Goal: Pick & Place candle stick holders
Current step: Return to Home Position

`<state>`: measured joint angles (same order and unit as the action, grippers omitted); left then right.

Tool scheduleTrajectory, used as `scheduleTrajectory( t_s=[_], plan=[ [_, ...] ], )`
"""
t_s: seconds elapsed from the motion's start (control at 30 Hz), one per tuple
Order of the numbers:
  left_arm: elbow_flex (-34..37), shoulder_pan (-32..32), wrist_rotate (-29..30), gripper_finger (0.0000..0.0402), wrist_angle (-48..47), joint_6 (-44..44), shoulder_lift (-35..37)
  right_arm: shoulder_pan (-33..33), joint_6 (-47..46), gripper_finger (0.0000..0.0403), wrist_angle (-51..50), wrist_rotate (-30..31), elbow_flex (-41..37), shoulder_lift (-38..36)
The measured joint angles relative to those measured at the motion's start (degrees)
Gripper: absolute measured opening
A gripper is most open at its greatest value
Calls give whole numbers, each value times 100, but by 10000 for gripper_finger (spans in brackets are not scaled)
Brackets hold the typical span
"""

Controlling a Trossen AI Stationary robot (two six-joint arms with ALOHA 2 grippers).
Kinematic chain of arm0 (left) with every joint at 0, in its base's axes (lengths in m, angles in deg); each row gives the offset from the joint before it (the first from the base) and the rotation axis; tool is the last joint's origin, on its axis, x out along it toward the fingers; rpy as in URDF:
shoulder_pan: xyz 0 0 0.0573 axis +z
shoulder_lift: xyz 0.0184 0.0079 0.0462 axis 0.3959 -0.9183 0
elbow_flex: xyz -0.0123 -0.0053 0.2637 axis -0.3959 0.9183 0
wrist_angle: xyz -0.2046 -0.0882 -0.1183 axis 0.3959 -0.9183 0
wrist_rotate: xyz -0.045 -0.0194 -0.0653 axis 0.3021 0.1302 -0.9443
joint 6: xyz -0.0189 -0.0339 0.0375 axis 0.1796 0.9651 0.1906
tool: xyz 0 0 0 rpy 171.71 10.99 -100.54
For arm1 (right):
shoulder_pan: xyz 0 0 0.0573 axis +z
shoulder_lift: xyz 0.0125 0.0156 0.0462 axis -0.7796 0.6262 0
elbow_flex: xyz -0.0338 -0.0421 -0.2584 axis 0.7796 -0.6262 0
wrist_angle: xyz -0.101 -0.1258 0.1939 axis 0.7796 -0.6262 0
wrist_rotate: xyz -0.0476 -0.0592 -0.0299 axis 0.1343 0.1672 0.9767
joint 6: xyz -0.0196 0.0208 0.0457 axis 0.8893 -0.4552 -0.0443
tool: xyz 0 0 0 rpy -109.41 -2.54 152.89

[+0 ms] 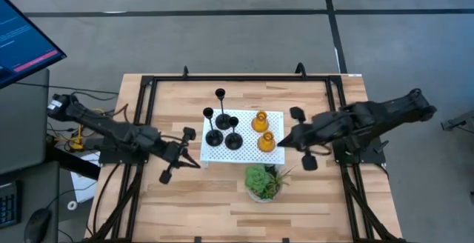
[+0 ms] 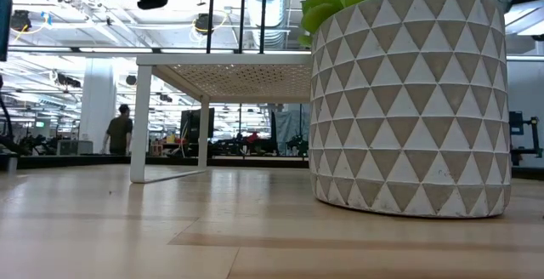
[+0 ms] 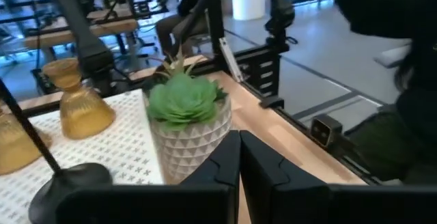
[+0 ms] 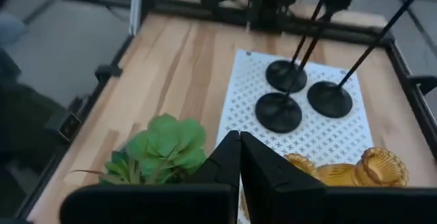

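Observation:
Three black candle stick holders (image 1: 223, 123) with thin stems stand on their round bases on a white perforated stand (image 1: 248, 154) at the table's middle. Two squat amber holders (image 1: 259, 121) (image 1: 266, 141) stand on its right part. They also show in the right wrist view, black (image 4: 278, 110) and amber (image 4: 379, 166). My left gripper (image 1: 194, 161) is shut and empty by the stand's near left corner. My right gripper (image 1: 281, 143) is shut and empty just right of the nearer amber holder; I see no touch.
A green leafy plant (image 1: 263, 181) in a white patterned pot (image 2: 408, 100) stands near the stand's front edge, between the two grippers. A black frame (image 1: 148, 87) runs around the table's edges. The stand is raised on thin legs (image 2: 140, 126).

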<state>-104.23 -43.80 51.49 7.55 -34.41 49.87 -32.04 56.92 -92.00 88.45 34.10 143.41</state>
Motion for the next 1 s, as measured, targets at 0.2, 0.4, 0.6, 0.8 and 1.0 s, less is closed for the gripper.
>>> scheduleTrajectory(
  t_s=[0.2, 0.4, 0.6, 0.8, 1.0],
  plan=[
    [0, 757, -404, 8, -42, 24, 168, -89, 19, 0, 772, 1, -1096, -1069],
    [0, 1544, -1030, 8, -126, 24, 224, -344, 47, 0, 970, 16, -1721, -1677],
    [4, 2088, -1087, 8, -292, 28, 543, -565, 61, 0, 1134, 14, -2163, -2089],
    [2, 2026, -1221, 8, -1146, 180, 1312, -611, 46, 0, 1333, -130, -2561, -2553],
    [2, 1795, -1459, 8, -1606, 283, 1886, -609, 63, 0, 1440, -156, -2875, -2998]
  ],
)
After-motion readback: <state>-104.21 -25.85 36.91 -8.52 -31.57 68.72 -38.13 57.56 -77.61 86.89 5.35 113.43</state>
